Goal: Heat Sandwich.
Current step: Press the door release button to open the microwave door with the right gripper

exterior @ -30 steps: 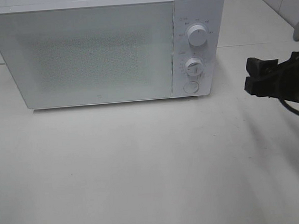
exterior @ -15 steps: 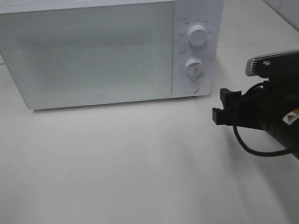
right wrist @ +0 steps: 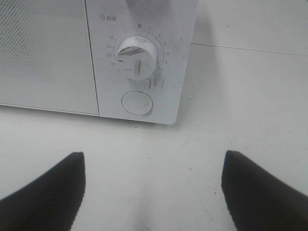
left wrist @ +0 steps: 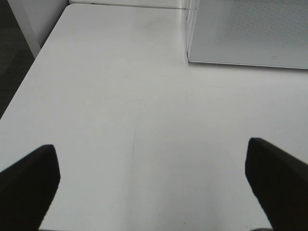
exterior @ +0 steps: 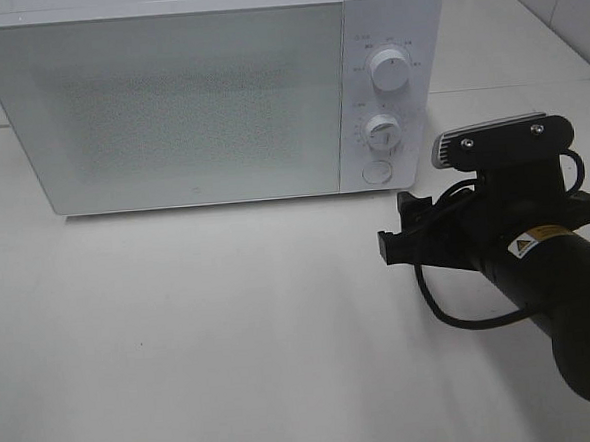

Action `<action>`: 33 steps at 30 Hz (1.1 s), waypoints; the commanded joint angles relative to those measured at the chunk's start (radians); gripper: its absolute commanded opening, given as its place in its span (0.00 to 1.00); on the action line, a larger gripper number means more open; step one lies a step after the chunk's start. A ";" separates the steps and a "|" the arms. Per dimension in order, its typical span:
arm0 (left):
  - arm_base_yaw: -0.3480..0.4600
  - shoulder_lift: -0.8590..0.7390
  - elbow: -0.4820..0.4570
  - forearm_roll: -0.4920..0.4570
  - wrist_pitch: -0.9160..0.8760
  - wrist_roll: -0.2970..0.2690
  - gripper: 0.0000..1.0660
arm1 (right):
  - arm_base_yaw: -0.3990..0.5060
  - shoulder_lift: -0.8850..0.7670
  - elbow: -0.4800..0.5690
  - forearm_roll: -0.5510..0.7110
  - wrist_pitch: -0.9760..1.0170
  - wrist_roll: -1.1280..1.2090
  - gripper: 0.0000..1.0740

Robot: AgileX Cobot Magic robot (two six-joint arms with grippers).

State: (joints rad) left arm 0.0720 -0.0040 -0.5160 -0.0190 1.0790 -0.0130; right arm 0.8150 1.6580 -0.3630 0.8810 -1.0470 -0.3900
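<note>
Exterior high view: the black right gripper (exterior: 396, 229) hovers over the white table (exterior: 212, 336), near the control panel of the white box-shaped microwave (exterior: 168, 109), its jaws wide apart and holding nothing. The black left gripper (left wrist: 154, 187) is likewise spread wide and empty above the table. The microwave door is closed, and where the sandwich lies cannot be told.

White table (exterior: 232, 335) — one white microwave (exterior: 168, 109) stands on it, door shut.
</note>
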 commanded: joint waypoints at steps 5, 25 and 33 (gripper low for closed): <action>0.001 -0.018 0.001 -0.005 -0.009 0.000 0.94 | 0.005 -0.002 -0.007 -0.004 -0.001 0.115 0.70; 0.001 -0.018 0.001 -0.005 -0.009 0.000 0.94 | 0.005 -0.002 -0.007 -0.008 -0.001 1.230 0.64; 0.001 -0.018 0.001 -0.005 -0.009 0.000 0.94 | 0.005 -0.002 -0.007 -0.008 0.004 1.507 0.48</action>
State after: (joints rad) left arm 0.0720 -0.0040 -0.5160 -0.0190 1.0790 -0.0130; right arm 0.8170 1.6580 -0.3630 0.8850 -1.0470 1.0550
